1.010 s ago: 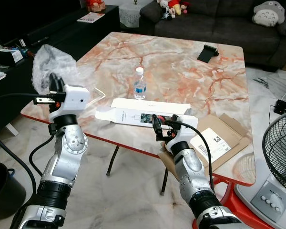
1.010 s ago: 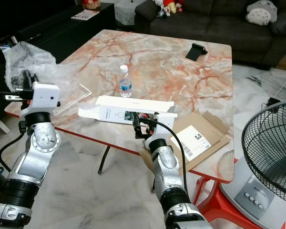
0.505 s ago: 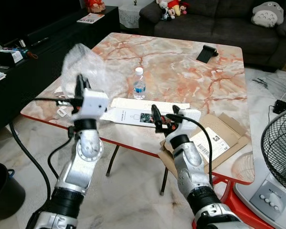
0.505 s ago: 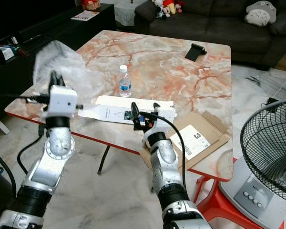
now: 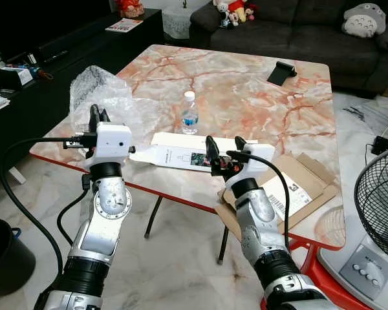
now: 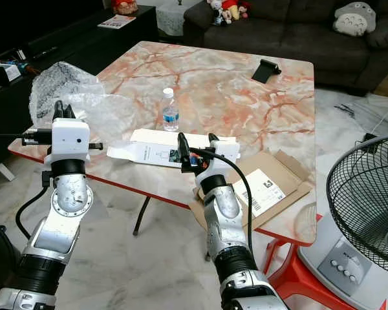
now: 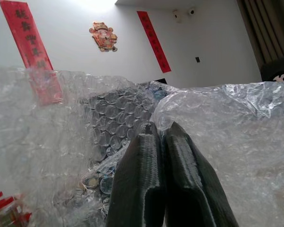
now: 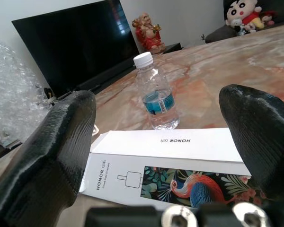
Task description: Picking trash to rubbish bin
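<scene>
My left gripper (image 5: 95,117) is shut on a sheet of clear bubble wrap (image 5: 103,92) and holds it up over the table's left front corner; the wrap (image 7: 85,132) billows around its pressed-together fingers (image 7: 146,189). My right gripper (image 5: 223,147) stands open just above the near end of a long white gift box (image 5: 187,152) lying flat on the marble table (image 5: 246,84). The box (image 8: 175,161) shows a bird print between the two spread fingers (image 8: 52,142). A small water bottle (image 5: 190,113) stands upright behind the box.
A flattened cardboard box (image 5: 291,187) lies at the table's front right. A black phone stand (image 5: 281,70) sits at the far right. A black bin (image 5: 3,255) stands on the floor at left, a fan (image 5: 378,200) at right, a dark sofa (image 5: 297,26) beyond.
My left gripper swung the bubble wrap in over the table corner, then drew slightly back left and lower. My right gripper rose over the white box.
</scene>
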{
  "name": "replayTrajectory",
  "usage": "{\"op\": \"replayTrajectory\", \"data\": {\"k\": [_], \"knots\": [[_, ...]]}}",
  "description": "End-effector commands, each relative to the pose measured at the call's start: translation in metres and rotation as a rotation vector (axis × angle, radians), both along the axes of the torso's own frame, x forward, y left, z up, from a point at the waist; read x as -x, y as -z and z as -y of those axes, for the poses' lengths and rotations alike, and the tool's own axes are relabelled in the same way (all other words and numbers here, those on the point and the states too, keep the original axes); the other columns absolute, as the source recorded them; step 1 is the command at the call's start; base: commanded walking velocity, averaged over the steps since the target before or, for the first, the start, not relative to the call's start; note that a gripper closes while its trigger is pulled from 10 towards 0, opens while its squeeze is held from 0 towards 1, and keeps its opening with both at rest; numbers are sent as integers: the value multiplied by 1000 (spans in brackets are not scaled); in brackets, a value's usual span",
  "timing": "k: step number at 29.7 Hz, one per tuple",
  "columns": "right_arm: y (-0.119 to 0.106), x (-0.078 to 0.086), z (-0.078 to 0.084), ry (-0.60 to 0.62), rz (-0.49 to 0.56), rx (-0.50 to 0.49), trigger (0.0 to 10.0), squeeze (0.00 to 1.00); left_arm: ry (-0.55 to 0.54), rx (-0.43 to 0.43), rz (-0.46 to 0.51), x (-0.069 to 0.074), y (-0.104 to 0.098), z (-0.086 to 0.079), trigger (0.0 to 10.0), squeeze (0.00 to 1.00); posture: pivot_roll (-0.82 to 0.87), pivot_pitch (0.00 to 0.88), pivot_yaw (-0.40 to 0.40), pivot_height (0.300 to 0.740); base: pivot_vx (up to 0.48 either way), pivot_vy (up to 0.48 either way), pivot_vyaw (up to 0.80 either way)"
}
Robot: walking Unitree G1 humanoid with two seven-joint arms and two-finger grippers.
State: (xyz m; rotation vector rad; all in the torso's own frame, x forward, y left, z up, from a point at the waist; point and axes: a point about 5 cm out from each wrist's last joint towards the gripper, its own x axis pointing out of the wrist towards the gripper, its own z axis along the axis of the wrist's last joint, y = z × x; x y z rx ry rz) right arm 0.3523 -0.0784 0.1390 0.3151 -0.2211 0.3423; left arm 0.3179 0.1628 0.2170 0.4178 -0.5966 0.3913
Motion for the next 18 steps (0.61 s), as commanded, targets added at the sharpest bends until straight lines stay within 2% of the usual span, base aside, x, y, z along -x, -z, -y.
{"op": "replayTrajectory", "data": {"k": [1, 9, 18], "knots": [[2, 2, -6, -22, -8, -5, 10000, 0, -1, -1, 20, 3, -4, -1, 10000, 0, 70, 92, 16, 740, 0, 0, 0], [2, 3, -6, -21, -9, -5, 10000, 0, 20, 2, 14, 2, -2, 4, 10000, 0, 67, 88, 16, 740, 0, 0, 0], [3, 3, -4, -18, -12, -1, 10000, 0, 27, 4, 6, 2, 0, 8, 10000, 0, 64, 95, 12, 740, -269, 0, 0]]}}
